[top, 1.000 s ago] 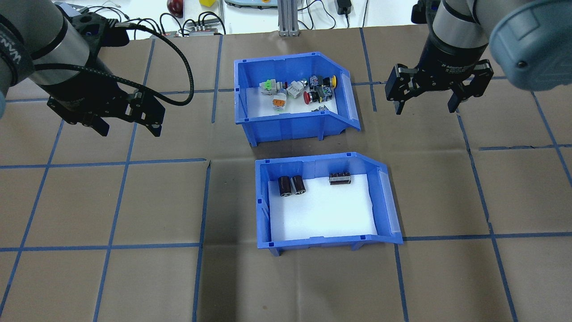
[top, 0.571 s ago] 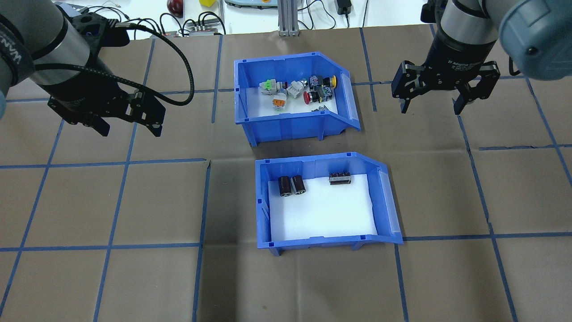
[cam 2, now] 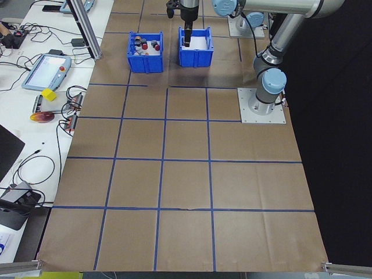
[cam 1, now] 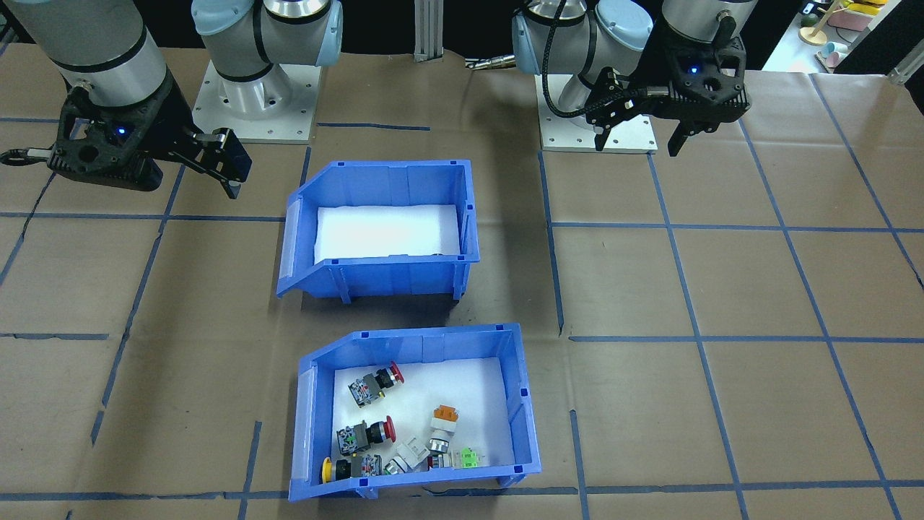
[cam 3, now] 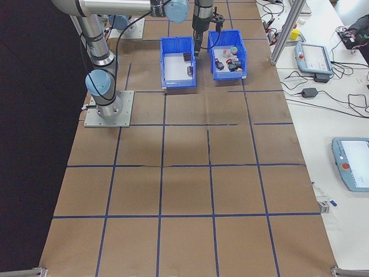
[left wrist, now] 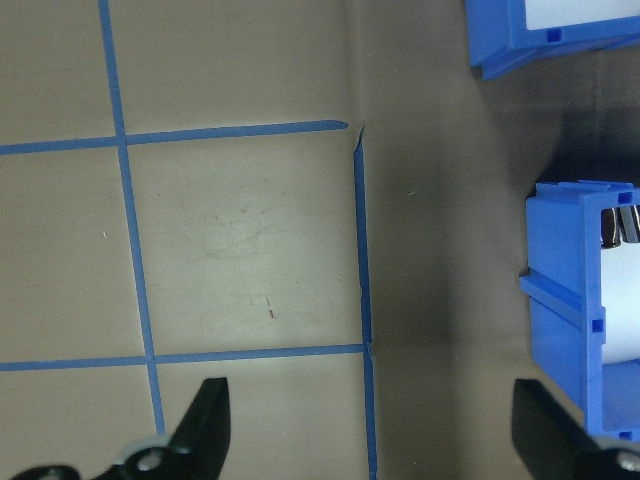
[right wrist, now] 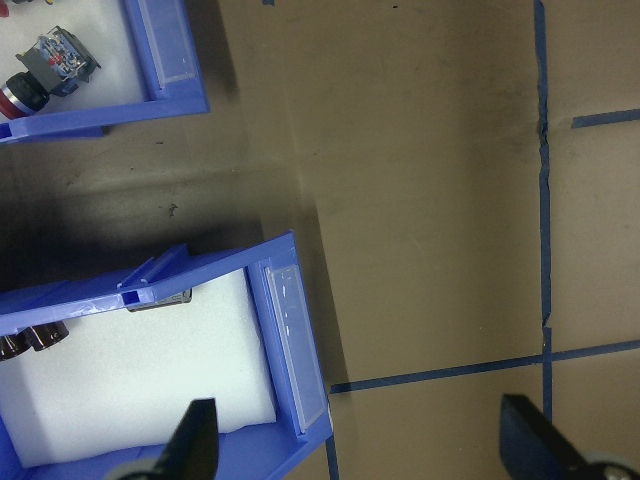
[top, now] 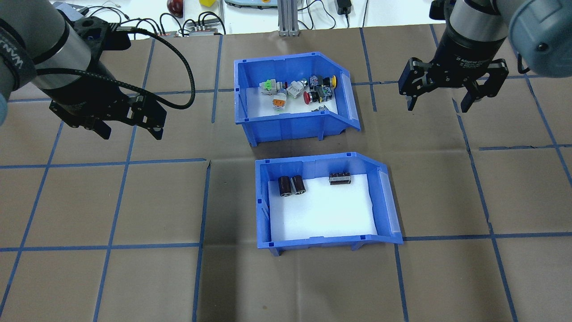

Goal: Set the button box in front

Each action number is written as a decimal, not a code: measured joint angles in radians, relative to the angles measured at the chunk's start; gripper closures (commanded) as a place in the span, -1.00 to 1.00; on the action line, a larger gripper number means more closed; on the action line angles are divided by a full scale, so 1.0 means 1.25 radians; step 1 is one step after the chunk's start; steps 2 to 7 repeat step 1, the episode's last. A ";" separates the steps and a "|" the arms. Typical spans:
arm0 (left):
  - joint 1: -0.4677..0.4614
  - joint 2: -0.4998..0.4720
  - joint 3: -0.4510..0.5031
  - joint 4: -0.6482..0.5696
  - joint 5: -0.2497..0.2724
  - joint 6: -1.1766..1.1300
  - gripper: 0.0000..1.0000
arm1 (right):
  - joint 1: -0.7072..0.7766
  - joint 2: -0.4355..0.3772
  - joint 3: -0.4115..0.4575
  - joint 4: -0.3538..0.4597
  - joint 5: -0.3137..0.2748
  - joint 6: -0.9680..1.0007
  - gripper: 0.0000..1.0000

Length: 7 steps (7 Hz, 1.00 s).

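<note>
Left gripper [top: 127,129] spread wide, empty, hovering at nine o'clock of the bins. Right gripper [top: 452,103] likewise spread and empty, at three o'clock of the button box [top: 292,120]. Button box resting on the brown worktop [top: 134,277], at twelve o'clock of the second blue bin [top: 324,243], just apart from it. Red buttons [top: 308,97] and small coloured parts jumbled inside, hard to separate. Black cylinders [top: 290,185] hidden behind the bin wall in the front-facing view. Wrist views crop both bins.
</note>
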<state>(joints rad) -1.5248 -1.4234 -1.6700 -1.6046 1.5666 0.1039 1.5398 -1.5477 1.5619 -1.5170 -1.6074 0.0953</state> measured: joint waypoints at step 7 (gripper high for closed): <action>0.000 0.000 0.000 0.000 0.000 0.000 -0.98 | 0.000 0.000 0.000 0.000 -0.001 -0.003 -1.00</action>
